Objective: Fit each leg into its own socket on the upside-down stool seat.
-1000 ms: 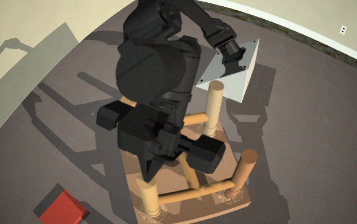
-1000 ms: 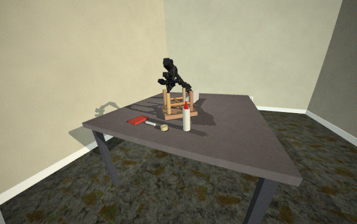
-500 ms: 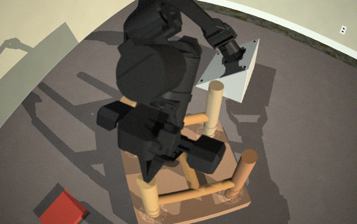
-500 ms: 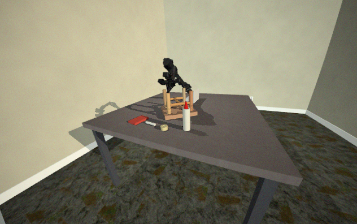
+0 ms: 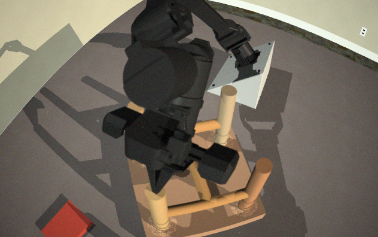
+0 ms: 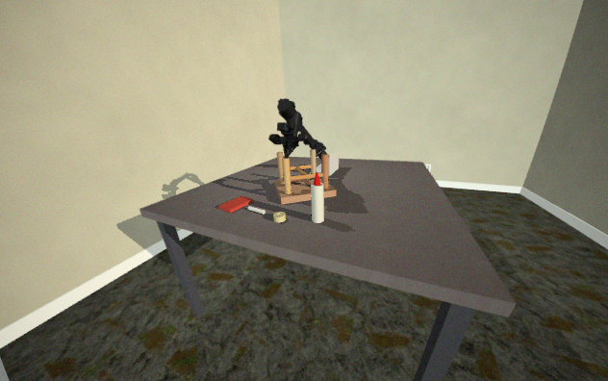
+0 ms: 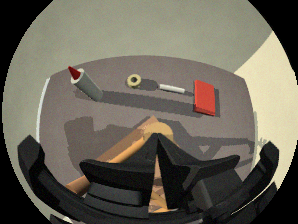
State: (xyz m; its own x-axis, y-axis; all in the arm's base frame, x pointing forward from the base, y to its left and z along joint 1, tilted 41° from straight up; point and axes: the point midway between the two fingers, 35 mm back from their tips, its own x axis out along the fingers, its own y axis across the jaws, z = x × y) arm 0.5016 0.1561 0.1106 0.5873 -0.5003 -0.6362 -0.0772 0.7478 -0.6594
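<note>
Upside-down stool on the desk [image 5: 329, 149] [image 6: 394, 231] [image 7: 60, 105], with my arm [image 5: 161, 72] [image 6: 293, 115] above it. The seat [image 5: 191, 222] [image 6: 308, 196] lies flat, its underside up, and four legs rise from it. My gripper [image 5: 156, 191] [image 6: 287, 156] [image 7: 156, 136] is closed narrow, with nothing between the fingers; its tips point down at the top of the near pale leg [image 5: 158, 209] [image 6: 287, 177] [image 7: 160, 131]. Whether they touch it, I cannot tell.

The brown leg [image 5: 258, 182] [image 6: 326, 170] stands at the other end of the near rail [image 5: 191, 206] [image 6: 305, 178]. The far pale leg [image 5: 226, 111] [image 6: 313, 161] stands near the white block [image 5: 251, 90] [image 6: 333, 164] that carries my arm. Of the fourth leg [image 5: 136, 107] [image 6: 281, 165], my arm hides most in the top view; I cannot tell how its shoulder sits.

Surroundings: beyond the stool, as my wrist sees it, a white bottle [image 6: 317, 204] [image 7: 89, 86] with a red tip stands upright. The pale ring [image 6: 279, 220] [image 7: 129, 81], the white stick [image 6: 256, 210] [image 7: 172, 89] and the red box [image 5: 66, 221] [image 6: 235, 204] [image 7: 204, 97] lie in a loose row, all apart from the seat. None of these stands between my gripper and the near pale leg.

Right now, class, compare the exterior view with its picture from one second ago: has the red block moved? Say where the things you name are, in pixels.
No. The red block [image 5: 64, 221] [image 6: 235, 204] [image 7: 204, 97] shows no visible shift in any direction against the edge of the table [image 5: 329, 134] [image 6: 500, 307] [image 7: 165, 65].
</note>
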